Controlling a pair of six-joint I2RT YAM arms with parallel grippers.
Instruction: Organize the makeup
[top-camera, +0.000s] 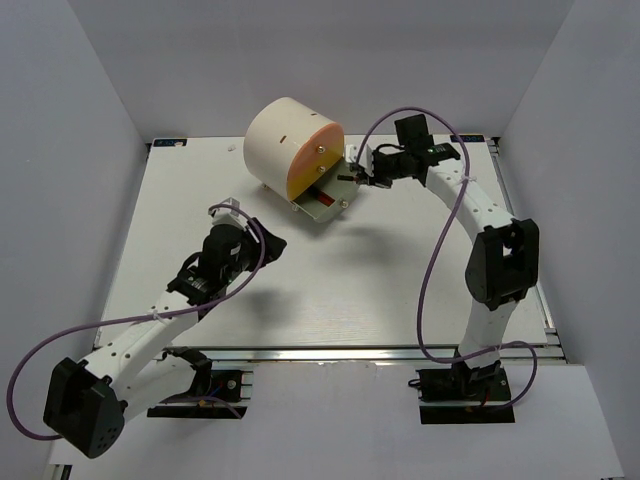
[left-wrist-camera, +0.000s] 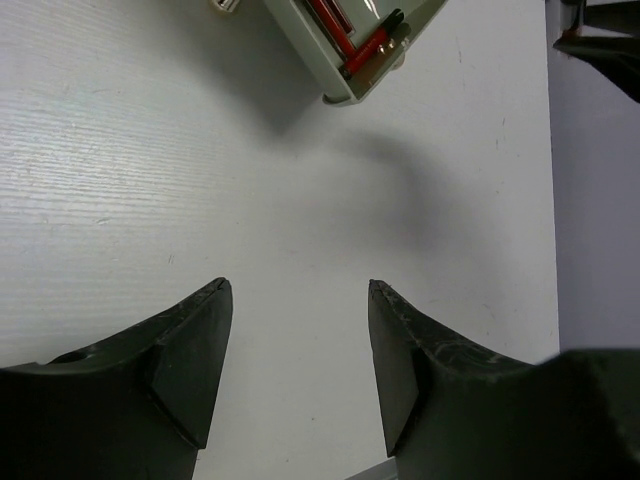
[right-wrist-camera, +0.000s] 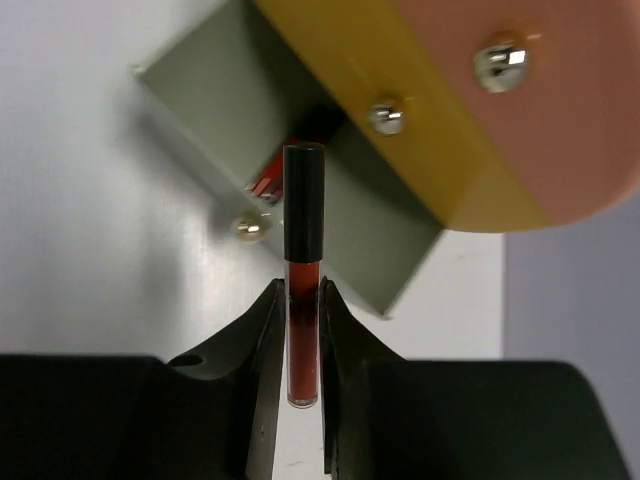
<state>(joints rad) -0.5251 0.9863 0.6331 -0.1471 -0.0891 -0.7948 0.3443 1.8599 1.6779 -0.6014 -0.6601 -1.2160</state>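
Dark-red stick (right-wrist-camera: 303, 205) pinched in right gripper (right-wrist-camera: 300, 297) — cap at open drawer (right-wrist-camera: 200, 105) rim.

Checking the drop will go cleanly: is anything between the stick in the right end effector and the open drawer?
Nothing visible does. The right end effector holds the dark-red stick with its black cap at the open drawer; other red sticks lie inside, off to one side.

Cream cylindrical box (top-camera: 280, 140) lies on white table (top-camera: 400, 290); 1 drawer (top-camera: 324, 208) open.
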